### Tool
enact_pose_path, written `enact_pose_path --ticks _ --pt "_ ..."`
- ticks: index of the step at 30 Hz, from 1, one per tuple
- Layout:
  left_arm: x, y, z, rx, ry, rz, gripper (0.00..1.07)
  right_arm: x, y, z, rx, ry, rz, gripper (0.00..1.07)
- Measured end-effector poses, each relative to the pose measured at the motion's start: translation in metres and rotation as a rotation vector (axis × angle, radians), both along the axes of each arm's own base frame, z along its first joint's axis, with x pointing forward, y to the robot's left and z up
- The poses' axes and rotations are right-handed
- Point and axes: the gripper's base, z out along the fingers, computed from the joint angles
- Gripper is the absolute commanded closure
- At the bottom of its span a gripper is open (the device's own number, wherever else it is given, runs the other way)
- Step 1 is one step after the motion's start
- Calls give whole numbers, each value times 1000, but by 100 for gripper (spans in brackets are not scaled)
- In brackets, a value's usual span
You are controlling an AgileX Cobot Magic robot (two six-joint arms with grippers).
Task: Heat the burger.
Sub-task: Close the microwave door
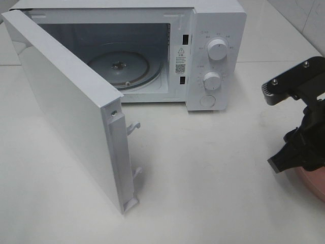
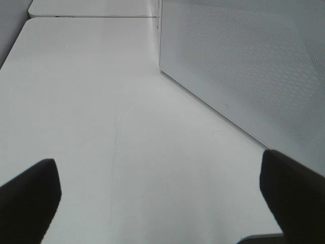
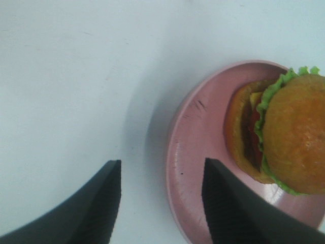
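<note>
Right gripper (image 3: 161, 203) hovers over pink plate (image 3: 198, 152) rim, jaws spread, holding nothing.
Burger (image 3: 289, 137) sits on plate at desk's 4 o'clock; microwave (image 1: 213, 30) door (image 1: 66, 112) open at 11 o'clock. Left gripper (image 2: 162, 203) spread, idle. Step: plate pickup. Next, likely: straddle rim, close.

You are looking at a white microwave (image 1: 203, 51) sitting at twelve o'clock, its door (image 1: 66, 112) swinging wide toward nine. At three o'clock the right arm (image 1: 299, 122) is hovering over a pink plate (image 1: 315, 185).
</note>
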Motion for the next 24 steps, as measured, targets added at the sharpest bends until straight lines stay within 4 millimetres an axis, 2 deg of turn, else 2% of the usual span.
enact_pose_path --ticks 1,2,3,5,7,9,16,24 --pt "0 0 0 0 0 0 7 -4 2 12 41 -4 52 50" --pt "0 0 0 0 0 0 7 -4 2 12 41 -4 52 50" --pt "0 0 0 0 0 0 7 -8 4 23 75 -12 104 44" --pt "0 0 0 0 0 0 7 -11 4 28 93 -18 122 40" --pt "0 0 0 0 0 0 7 -19 5 40 155 -30 171 30" --pt "0 0 0 0 0 0 7 -24 4 47 183 -40 197 26" --pt "0 0 0 0 0 0 7 -49 -9 72 244 -43 208 29" --pt "0 0 0 0 0 0 7 -75 -29 89 267 -83 199 31"
